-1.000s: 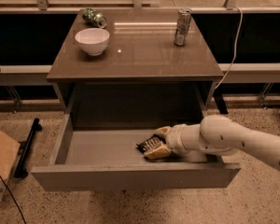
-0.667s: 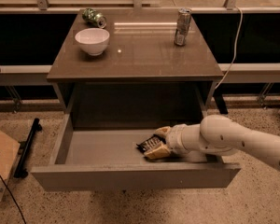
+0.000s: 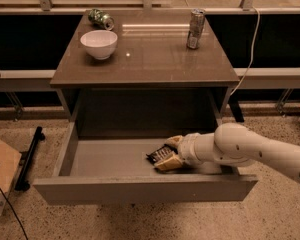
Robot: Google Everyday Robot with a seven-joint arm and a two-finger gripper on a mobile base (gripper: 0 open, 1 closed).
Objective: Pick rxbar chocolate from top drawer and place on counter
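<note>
Rxbar chocolate (image 3: 155,157) lies at about 5 o'clock on the top drawer (image 3: 140,190) floor, same as a second ago; hand (image 3: 166,153) hasn't budged either, fingers pinched round it, so I'd guess lift is next; drawer front and table (image 3: 150,59) edge overhead need clearing; open room at the table's 6 o'clock, bowl (image 3: 98,43) at 10, can (image 3: 195,29) at 1.

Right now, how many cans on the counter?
2. One upright can at the counter's back right; one green can lying on its side at the back left, behind the bowl. The gripper is in the top drawer at the rxbar chocolate.
</note>
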